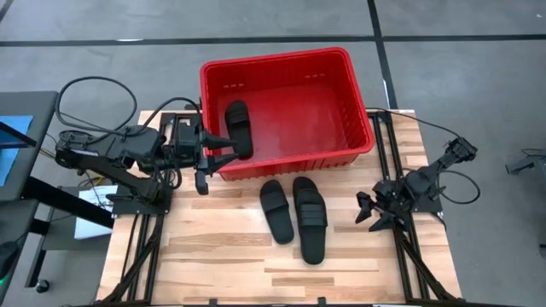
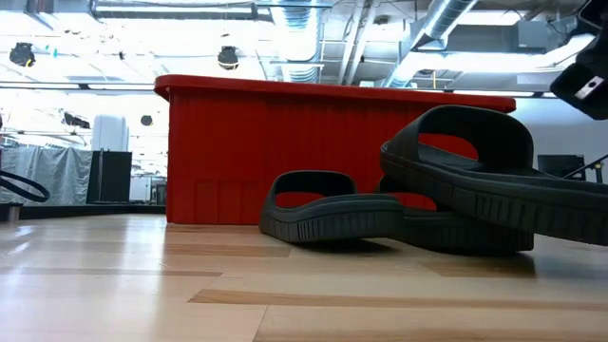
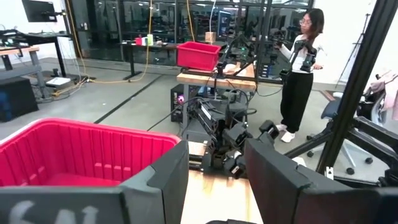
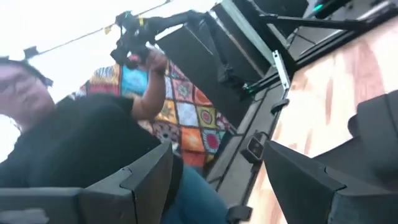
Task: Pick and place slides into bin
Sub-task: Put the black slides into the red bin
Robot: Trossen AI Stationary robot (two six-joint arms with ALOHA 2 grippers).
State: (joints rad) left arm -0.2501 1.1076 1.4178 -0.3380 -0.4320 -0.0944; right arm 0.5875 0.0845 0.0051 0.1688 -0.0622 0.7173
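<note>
Our left hand [image 1: 223, 148], fingers apart, reaches over the bin [image 1: 358, 128] rim beside a slide [image 1: 238, 128], not gripping it.

The wooden table [image 1: 222, 256] has pale planks and sits on a grey floor [image 1: 478, 68] crossed by dark lines. Black cables [image 1: 81, 89] loop beside its left edge. Across the room, a person in a white top and black trousers stands near another table carrying a second red crate [image 3: 198, 55]. Desks with a monitor [image 3: 38, 9] line the far wall. Closer in, another person in black [image 4: 74, 146] appears beside what may be a patchwork quilt [image 4: 180, 109]. Ducts [image 2: 446, 28] run overhead.
</note>
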